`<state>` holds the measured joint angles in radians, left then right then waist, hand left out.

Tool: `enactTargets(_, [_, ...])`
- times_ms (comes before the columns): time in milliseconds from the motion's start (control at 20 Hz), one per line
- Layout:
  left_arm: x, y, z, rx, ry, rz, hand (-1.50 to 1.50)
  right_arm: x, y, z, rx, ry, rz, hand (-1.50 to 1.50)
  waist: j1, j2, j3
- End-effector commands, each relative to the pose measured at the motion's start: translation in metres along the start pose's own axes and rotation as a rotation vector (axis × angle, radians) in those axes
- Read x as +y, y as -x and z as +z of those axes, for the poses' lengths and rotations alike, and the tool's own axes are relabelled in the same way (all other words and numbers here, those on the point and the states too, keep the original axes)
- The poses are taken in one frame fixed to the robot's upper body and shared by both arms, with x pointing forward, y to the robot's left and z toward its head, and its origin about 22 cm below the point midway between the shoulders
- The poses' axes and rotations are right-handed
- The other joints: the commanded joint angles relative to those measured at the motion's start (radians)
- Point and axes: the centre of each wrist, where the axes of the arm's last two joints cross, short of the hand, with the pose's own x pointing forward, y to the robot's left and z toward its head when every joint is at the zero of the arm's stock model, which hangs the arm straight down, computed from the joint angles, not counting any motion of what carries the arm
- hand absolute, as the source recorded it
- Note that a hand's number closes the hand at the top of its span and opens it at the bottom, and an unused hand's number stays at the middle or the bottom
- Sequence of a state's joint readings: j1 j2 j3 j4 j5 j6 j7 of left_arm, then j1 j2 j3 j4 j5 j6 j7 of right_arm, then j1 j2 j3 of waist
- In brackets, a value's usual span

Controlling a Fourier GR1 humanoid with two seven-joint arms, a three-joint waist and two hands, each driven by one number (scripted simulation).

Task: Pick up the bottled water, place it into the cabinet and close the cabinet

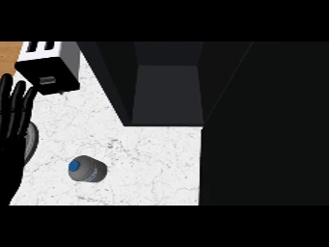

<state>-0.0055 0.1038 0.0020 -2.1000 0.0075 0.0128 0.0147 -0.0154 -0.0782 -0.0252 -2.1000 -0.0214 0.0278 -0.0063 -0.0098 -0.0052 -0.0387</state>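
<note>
Blue-capped bottled water (87,169) stands on white marble; dark cabinet (167,96) beyond, open.

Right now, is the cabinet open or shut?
Open: the cabinet shows a dark hollow interior, with the bottled water outside on the counter.

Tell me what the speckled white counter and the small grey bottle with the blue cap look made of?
The speckled white counter looks like polished marble or a stone-look laminate: white with fine grey veining. The small grey bottle with the blue cap looks like plastic, seen from above, with a smooth blue lid; its pale body suggests clear plastic, though I can't be sure.
</note>
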Motion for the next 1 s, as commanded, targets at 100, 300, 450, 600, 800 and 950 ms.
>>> enactTargets(100, [0.013, 0.011, 0.002, -0.036, 0.113, 0.102, -1.5, 0.009, -0.006, 0.013, 0.023, 0.02, 0.017, -1.5, 0.006, 0.005, 0.038])
enactTargets(300, [0.007, 0.016, 0.016, 0.131, 0.209, 0.284, -1.5, 0.016, -0.012, 0.035, 0.134, -0.187, -0.163, -1.5, 0.005, 0.001, 0.038])
enactTargets(450, [0.033, 0.003, 0.032, 0.151, 0.244, 0.298, -1.5, 0.021, -0.029, 0.057, 0.154, -0.206, -0.191, -1.5, 0.012, -0.004, 0.038])
enactTargets(600, [0.037, -0.012, 0.029, 0.164, 0.24, 0.324, -1.5, 0.024, -0.041, 0.073, 0.154, -0.208, -0.195, -1.5, 0.006, 0.001, 0.039])
enactTargets(800, [0.04, -0.019, 0.038, 0.191, 0.198, 0.279, -1.5, 0.006, -0.079, 0.084, 0.147, -0.248, -0.172, -1.5, 0.004, 0.003, 0.039])
enactTargets(950, [0.056, -0.029, 0.048, 0.23, 0.226, 0.209, -1.5, 0.017, -0.075, 0.092, 0.137, -0.221, -0.194, -1.5, 0.006, 0.002, 0.039])
